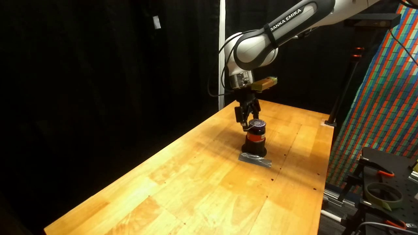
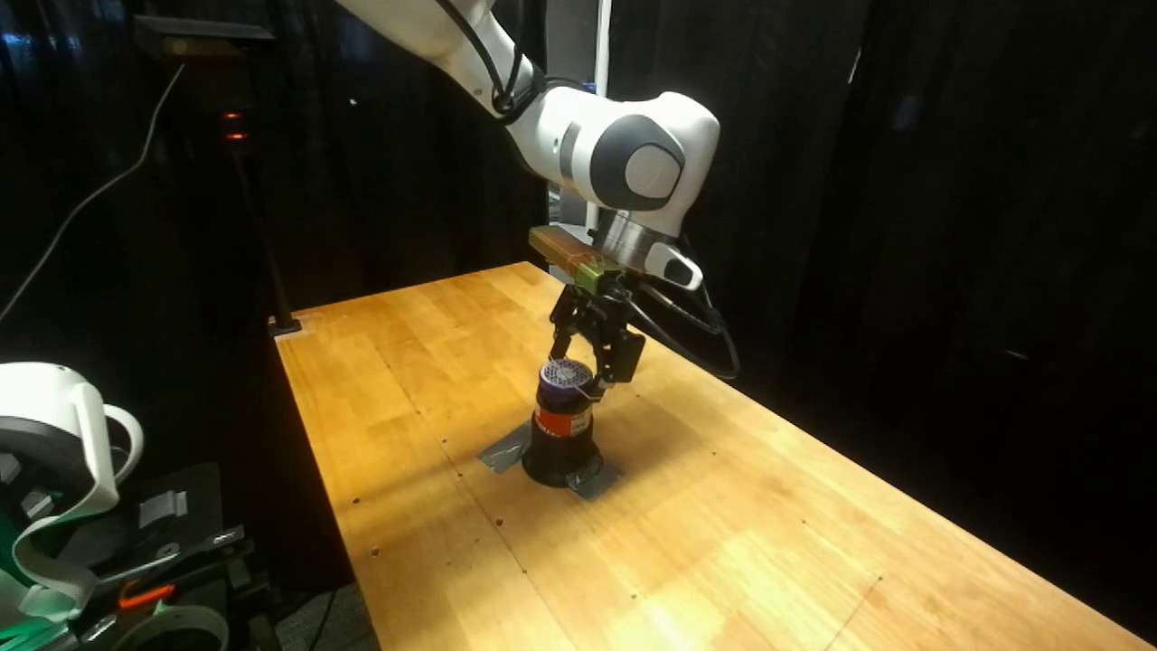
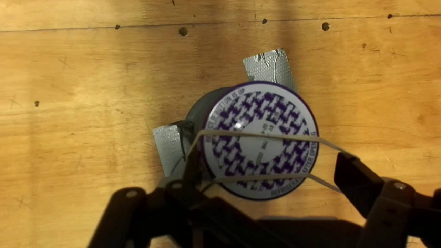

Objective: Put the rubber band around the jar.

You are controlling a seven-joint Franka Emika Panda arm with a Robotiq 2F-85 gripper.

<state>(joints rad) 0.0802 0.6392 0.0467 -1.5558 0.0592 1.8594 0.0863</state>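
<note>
Black curtains [image 1: 107, 107] hang at the back, falling behind a long edge of the wooden counter [image 1: 202, 186] in both exterior views. Its top is pale and brightly lit. Over it leans the white robot arm [image 1: 254, 50], reaching in from the upper right in an exterior view, its lower end turned down toward the wood. A thin dark post [image 1: 342, 93] stands there at the counter's far right corner.

The pincer [image 3: 272, 168] is spread wide, its two black fingers [image 3: 358, 182] well apart on either side of the jar [image 2: 562, 420], though whether either one touches it I can't make out. It stands upright, well in from every edge I can see and roughly midway between the two long ones, its orange-red label [image 1: 256, 136] in plain sight. Beneath the label is a black flared base [image 2: 560, 459], with strips of grey tape [image 3: 270, 70] running out from it onto the wood. The jar's lid [image 3: 258, 153], white with a purple pattern, faces up. Slightest of all is the tan rubber band [image 3: 260, 135], stretched between the fingers, two strands running across the top of the lid and bending at its rim.
</note>
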